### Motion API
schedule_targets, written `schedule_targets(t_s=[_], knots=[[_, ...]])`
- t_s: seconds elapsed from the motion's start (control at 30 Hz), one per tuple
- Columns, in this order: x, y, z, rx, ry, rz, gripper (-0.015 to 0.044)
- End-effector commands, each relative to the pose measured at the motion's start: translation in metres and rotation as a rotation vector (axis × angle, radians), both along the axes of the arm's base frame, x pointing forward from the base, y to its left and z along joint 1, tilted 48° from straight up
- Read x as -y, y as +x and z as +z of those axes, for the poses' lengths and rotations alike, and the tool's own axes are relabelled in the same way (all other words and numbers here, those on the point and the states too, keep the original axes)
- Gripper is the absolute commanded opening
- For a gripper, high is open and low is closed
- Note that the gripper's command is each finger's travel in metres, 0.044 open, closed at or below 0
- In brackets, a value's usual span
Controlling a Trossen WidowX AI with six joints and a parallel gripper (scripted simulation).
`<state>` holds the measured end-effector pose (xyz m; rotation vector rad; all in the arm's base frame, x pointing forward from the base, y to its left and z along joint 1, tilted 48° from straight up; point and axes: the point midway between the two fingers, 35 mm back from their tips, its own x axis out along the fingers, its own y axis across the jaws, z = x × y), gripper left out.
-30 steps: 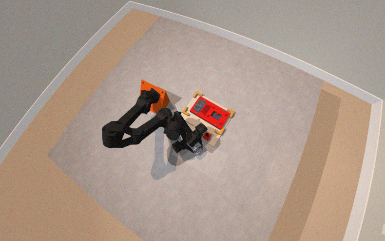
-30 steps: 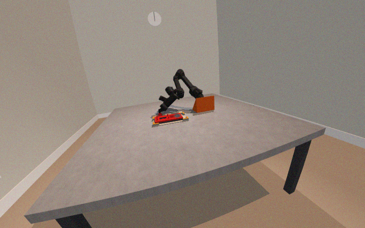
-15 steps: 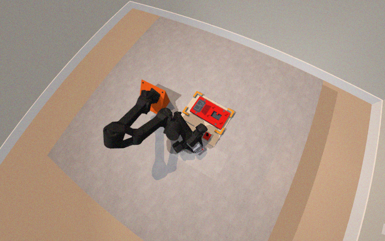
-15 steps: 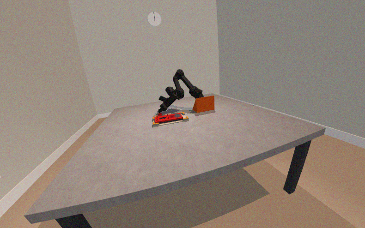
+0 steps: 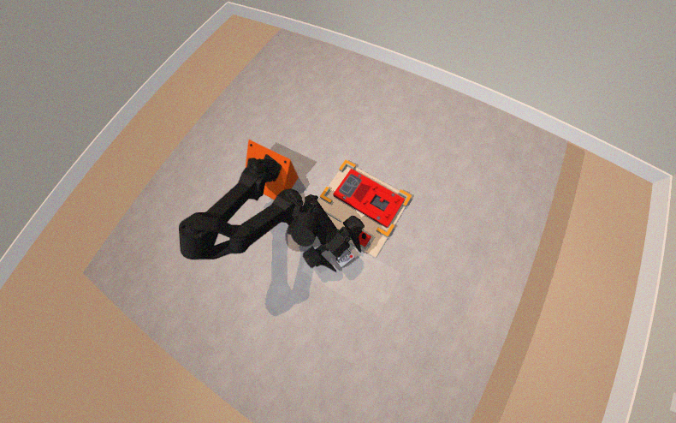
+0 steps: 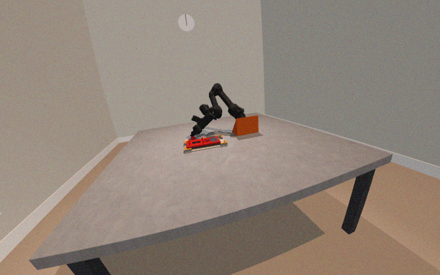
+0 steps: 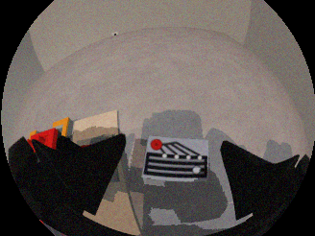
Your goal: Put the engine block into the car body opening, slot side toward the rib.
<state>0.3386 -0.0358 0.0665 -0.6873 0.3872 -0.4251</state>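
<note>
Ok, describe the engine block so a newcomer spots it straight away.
Find the red car body on its pale board beside the black arm. Just off the board's side nearest the gripper, the engine block lies between the fingers of the open gripper. It is gray with black stripes and a red dot, unlike the small red piece beside it.

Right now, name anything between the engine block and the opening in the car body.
A small red piece on the board edge lies roughly between engine block and opening. Nothing separates the open claw from the block.
</note>
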Motion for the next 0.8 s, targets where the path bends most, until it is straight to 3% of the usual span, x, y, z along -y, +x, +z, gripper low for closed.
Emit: schedule_targets(t_s=[0.0, 0.3, 0.77], knots=[[-0.004, -0.007, 0.003, -0.005, 0.001, -0.007, 0.0440], [-0.023, -0.034, 0.012, -0.011, 0.000, -0.009, 0.0440], [-0.024, -0.028, 0.014, -0.003, 0.003, 0.002, 0.0440]])
